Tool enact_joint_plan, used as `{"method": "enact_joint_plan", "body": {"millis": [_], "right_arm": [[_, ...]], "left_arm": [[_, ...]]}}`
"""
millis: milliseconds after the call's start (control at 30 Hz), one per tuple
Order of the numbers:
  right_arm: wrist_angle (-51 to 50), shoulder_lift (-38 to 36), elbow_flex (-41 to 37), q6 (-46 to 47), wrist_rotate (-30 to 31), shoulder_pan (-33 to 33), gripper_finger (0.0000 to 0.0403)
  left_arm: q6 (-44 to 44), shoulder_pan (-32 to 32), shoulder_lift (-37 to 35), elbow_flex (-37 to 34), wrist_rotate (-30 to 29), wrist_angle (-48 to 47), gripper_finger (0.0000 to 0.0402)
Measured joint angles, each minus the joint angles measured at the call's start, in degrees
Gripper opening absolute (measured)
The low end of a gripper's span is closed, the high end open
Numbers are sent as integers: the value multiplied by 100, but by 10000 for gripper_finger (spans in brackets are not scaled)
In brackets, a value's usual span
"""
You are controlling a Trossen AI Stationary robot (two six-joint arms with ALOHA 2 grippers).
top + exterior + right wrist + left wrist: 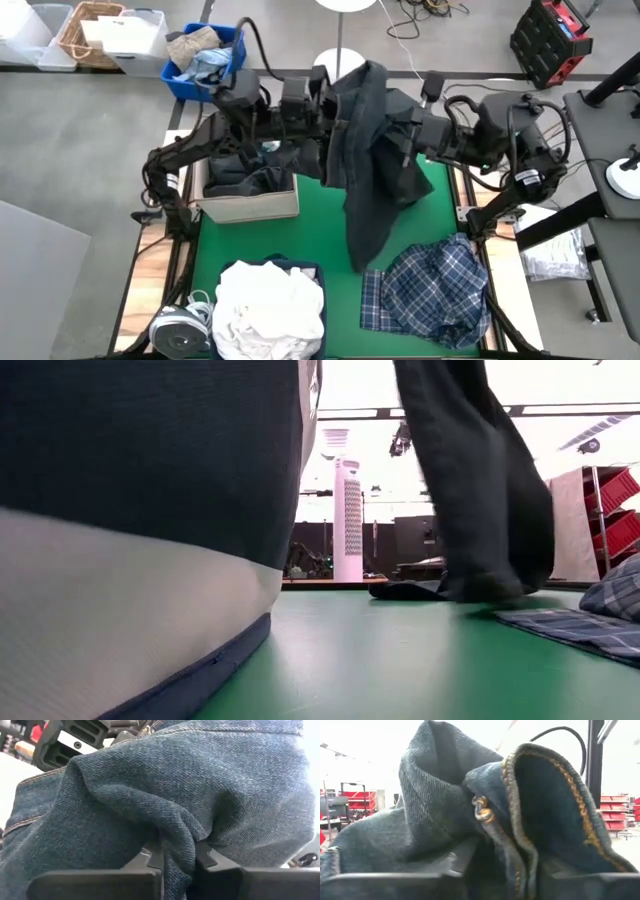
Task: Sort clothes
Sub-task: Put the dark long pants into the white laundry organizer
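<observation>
Dark jeans (200, 795) hang above the table — both left end effector (485, 870) and right end effector (177, 857) clamp them.

Even overhead light is falling across the green table (300, 240) in the high view; shadows are lying soft and short under the hanging dark jeans (368, 160), and the white clothes (270, 305) are reading close to washed out.

Low view: the room behind is blowing out bright, ceiling strips glaring, so the jeans are showing nearly as silhouette. The near fabric bin (140, 540) is looming large and soft, out of focus. The table surface is carrying a dull sheen.

Left wrist view: strong backlight, background hazing white, denim stitching staying crisp.

Right wrist view: denim weave is filling the frame, sharp, evenly lit; far corners are blurring.
</observation>
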Motion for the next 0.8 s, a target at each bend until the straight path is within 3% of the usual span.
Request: {"method": "enact_joint_plan", "body": {"millis": [100, 300, 500, 800], "right_arm": [[295, -52, -19, -163, -60, -5, 25], [1324, -179, -25, -542, -122, -11, 24], [2667, -168, 2, -1057, -516, -147, 24], [4740, 144, -4, -811, -1851, -914, 24]], "left_arm": [[46, -6, -184, -2, -156, -242, 145], [225, 4, -656, -30, -1089, -1340, 205], [373, 13, -1030, -41, -2139, -1954, 225], [414, 14, -1592, -42, -3091, -2462, 226]]}}
